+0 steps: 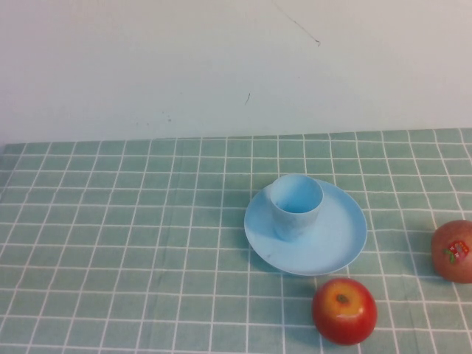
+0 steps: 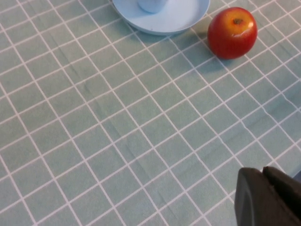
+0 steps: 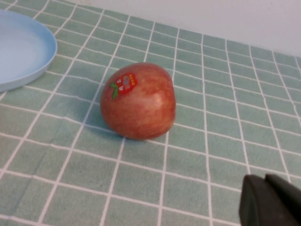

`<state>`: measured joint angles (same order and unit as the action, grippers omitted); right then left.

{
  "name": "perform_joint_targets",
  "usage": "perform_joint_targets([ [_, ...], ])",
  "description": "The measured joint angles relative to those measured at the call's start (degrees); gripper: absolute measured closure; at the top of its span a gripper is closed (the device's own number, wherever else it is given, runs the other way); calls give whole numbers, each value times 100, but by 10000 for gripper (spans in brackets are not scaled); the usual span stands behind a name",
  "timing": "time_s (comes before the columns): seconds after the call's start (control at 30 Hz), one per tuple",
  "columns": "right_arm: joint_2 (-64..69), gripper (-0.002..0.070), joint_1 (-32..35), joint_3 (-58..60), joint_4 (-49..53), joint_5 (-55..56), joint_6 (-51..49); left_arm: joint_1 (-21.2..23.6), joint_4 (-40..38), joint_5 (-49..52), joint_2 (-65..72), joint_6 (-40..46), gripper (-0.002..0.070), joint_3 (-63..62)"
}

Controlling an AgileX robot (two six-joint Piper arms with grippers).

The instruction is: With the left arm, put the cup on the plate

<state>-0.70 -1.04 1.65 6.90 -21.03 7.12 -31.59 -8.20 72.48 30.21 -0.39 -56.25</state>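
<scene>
The light-blue cup (image 1: 296, 206) stands upright on the light-blue plate (image 1: 335, 240), toward the plate's left side. In the left wrist view the plate (image 2: 178, 16) and the cup's base (image 2: 151, 4) show at the frame's edge. My left gripper (image 2: 264, 173) hangs over bare cloth, well away from the plate, fingers pressed together and empty. My right gripper (image 3: 267, 179) is shut and empty over the cloth near the sticker apple. Neither arm shows in the high view.
A red apple (image 1: 344, 310) lies just in front of the plate; it also shows in the left wrist view (image 2: 232, 32). A second apple with a sticker (image 1: 453, 251) lies at the right edge, and in the right wrist view (image 3: 138, 101). Green checked cloth (image 1: 118, 243) covers the table.
</scene>
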Motion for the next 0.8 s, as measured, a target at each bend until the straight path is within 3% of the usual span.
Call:
perform_joint_targets([
  [0.23,0,678,0,0,0,0,0,97,-51,42,-320,0,673,8],
  [0.4,0,678,0,0,0,0,0,1084,-21,-219,-604,0,674,8],
  [0.57,0,678,0,0,0,0,0,2053,139,-1501,-1057,0,674,118],
  [0.8,0,678,0,0,0,0,0,2703,103,-3786,-1901,0,674,1517],
])
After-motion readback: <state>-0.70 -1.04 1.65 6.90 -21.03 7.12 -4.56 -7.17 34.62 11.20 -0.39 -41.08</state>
